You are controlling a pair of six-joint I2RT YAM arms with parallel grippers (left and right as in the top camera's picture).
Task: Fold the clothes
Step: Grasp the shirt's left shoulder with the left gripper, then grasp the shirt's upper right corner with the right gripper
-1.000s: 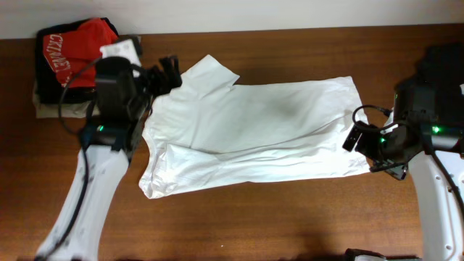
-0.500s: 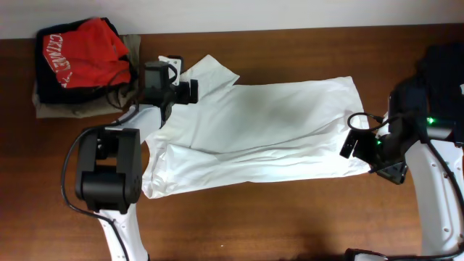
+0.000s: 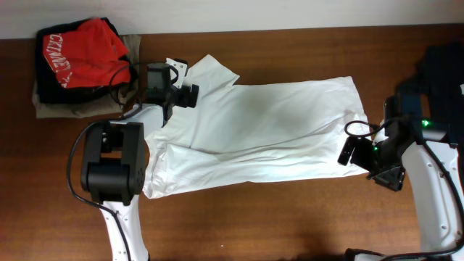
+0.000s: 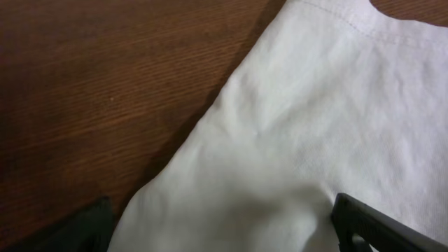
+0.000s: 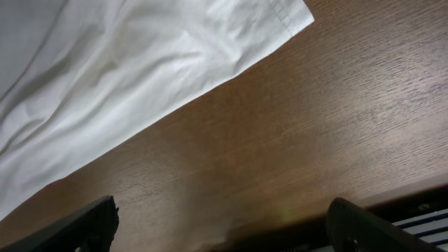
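A white T-shirt [image 3: 268,130] lies spread flat on the brown table [image 3: 275,217]. My left gripper [image 3: 190,94] is at the shirt's back left part, near the sleeve. In the left wrist view its fingers [image 4: 224,234] are wide apart with white shirt cloth [image 4: 315,126] lying between them. My right gripper [image 3: 353,151] is at the shirt's front right corner. In the right wrist view its fingers [image 5: 224,227] are wide apart over bare wood, with the shirt's hemmed corner [image 5: 126,63] just ahead. Both grippers are open and hold nothing.
A pile of clothes with a red shirt [image 3: 80,51] on top of dark and beige pieces sits at the back left corner. Dark clothing [image 3: 442,69] lies at the right edge. The table's front edge shows in the right wrist view [image 5: 392,203].
The left arm has swung its gripper right onto the shirt's left shoulder area. The right gripper has shifted slightly toward the front by the shirt's corner.
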